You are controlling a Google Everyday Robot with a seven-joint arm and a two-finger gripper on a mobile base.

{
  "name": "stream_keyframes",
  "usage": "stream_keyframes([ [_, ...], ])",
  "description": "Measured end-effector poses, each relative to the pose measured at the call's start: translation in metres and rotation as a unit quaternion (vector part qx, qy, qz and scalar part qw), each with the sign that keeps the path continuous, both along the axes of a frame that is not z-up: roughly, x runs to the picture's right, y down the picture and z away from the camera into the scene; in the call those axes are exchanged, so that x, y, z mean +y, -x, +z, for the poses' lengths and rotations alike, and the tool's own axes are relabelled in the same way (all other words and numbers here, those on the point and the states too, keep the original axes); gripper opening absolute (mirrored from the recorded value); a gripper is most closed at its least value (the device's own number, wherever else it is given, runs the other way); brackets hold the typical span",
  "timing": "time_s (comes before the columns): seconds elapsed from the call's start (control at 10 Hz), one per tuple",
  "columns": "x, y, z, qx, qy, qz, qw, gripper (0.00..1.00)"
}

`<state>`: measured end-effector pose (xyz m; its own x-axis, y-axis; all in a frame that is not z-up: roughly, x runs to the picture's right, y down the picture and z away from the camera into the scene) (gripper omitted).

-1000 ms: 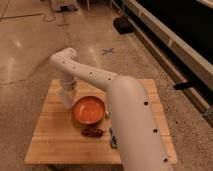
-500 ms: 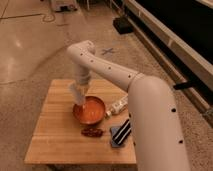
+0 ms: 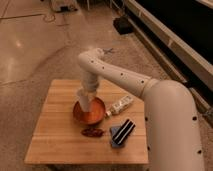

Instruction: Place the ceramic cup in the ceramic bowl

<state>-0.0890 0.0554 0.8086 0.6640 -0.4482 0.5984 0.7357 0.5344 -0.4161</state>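
The ceramic bowl [image 3: 93, 114], wide and orange-red inside, sits near the middle of the wooden table [image 3: 55, 135]. My gripper [image 3: 86, 95] hangs from the white arm above the bowl's left rim. It is opening at the small white ceramic cup [image 3: 83, 100], which is tilted with its lower end just over or inside the bowl's left side. I cannot tell whether the cup touches the bowl.
A clear plastic bottle [image 3: 120, 104] with a white cap lies right of the bowl. A small dark red object [image 3: 92, 132] lies in front of the bowl. A black and blue item [image 3: 122, 133] lies at the front right. The arm's big white body [image 3: 172, 130] covers the table's right edge.
The gripper with the cup has moved right, from left of the bowl to over its left rim. The camera view has not shifted.
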Motion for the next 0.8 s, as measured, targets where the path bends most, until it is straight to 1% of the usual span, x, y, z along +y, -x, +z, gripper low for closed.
stream_keyframes([
  [0.1, 0.0026, -0.0013, 0.0023, 0.000, 0.000, 0.000, 1.0000, 0.37],
  [0.2, 0.0014, -0.0031, 0.0055, 0.002, -0.001, 0.002, 1.0000, 0.50],
  [0.3, 0.0012, -0.0030, 0.0050, 0.002, -0.001, 0.002, 1.0000, 0.56],
  [0.8, -0.0004, -0.0067, 0.0044, 0.002, -0.002, 0.003, 1.0000, 0.56],
])
